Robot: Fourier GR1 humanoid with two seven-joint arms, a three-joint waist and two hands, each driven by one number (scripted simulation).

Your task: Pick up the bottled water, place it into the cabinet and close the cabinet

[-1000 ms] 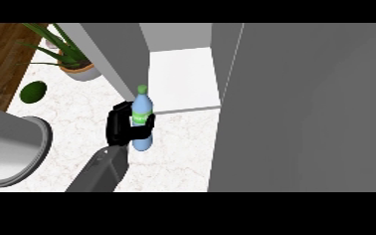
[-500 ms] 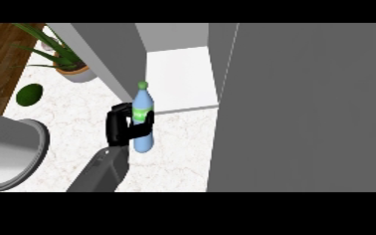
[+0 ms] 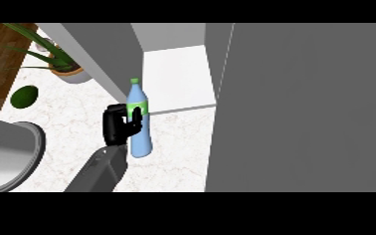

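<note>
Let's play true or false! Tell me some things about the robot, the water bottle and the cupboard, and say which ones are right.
1. A hand is curled round the bottle. True.
2. The bottle has a red cap. False: the cap is green.
3. The cabinet is closed. False: it is open, its white floor showing.
4. A potted plant stands at the upper left. True.
5. The bottle lies flat on the counter. False: the hand holds it upright.

The pale blue plastic water bottle (image 3: 140, 124), green-capped, stands upright before the open grey cabinet (image 3: 176, 74), its white shelf showing.
</note>
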